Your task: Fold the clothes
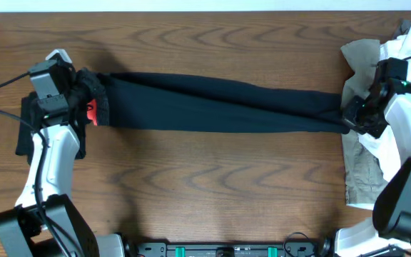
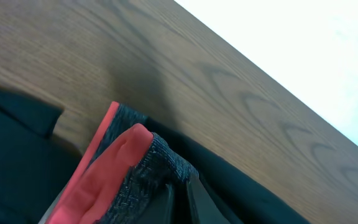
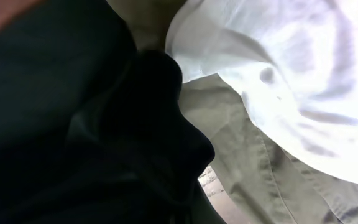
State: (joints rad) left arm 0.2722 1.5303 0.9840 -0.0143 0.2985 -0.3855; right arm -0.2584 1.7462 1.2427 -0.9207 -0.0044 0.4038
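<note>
The navy trousers (image 1: pixel 220 103) hang stretched in a long narrow band above the tabletop (image 1: pixel 212 185), one leg seemingly laid over the other, running from one tool to the other. The left tool (image 1: pixel 85 100) is pinched tight on the grey, red-edged waistband (image 2: pixel 135 168), which bunches up right at its fingers. The right tool (image 1: pixel 349 116) is clamped on the leg ends, and its own camera is about half filled with dark cloth, so its fingers cannot be made out there. A black garment (image 1: pixel 26 132) lies just behind and under the left tool. A white garment (image 1: pixel 405 50) and a khaki garment (image 1: pixel 362 171) lie piled beneath and beyond the right tool. I judge the step in hand to be the straightening pull, with the lengthwise fold done. The next move likely calls for carrying one end over to the other tool, lifting high enough that the cloth doesn't drag, and keeping the leg ends free of the pile under the right tool
</note>
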